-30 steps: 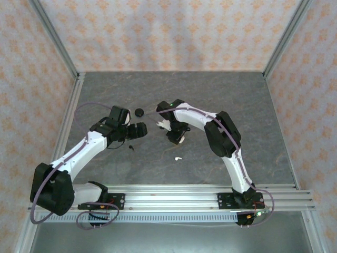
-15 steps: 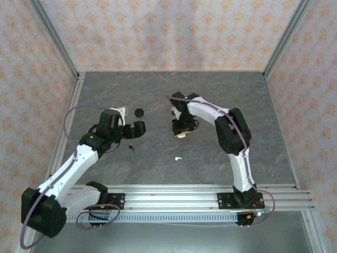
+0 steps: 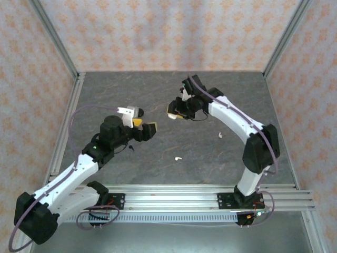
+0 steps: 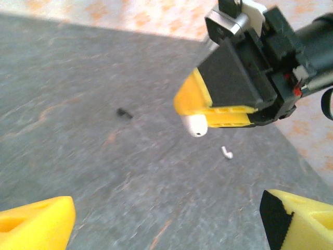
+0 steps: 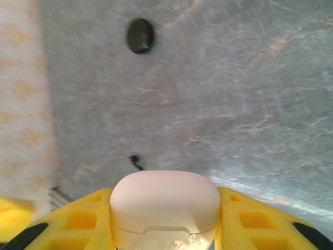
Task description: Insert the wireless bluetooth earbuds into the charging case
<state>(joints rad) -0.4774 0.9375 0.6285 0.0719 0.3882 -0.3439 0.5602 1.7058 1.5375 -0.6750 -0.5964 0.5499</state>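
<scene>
Right gripper [image 3: 175, 110] is clamped on the white charging case [image 5: 165, 200], one yellow finger on each side, and holds it up off the table [image 3: 158, 89] mid-workspace. The lid looks closed: a seam runs across the front and no sockets are exposed. Left gripper [image 3: 145, 126] hangs just beside it, facing it, jaws spread wide with nothing between them. No earbuds are in the case yet. One white earbud [image 3: 178, 157] lies loose on the table towards the arm bases, a second white earbud [image 3: 219, 135] lies under the right arm's forearm, the two well apart. A black earbud [image 3: 131, 148] sits near the left arm. A black case [image 5: 139, 35], small and oval, rests on the table farther out by the left side. Step in hand, by my read: presenting the white case between the two arms so it can be opened or handed over. The insert itself has not begun. The next move likely calls for the free left gripper to flip the lid while the right holds steady, or for the case to be set down opening up. Then comes a fine pinch on a tiny white bud, stem lined up with its socket. Risks: the case slipping in the pinch, a bud skidding away.
</scene>
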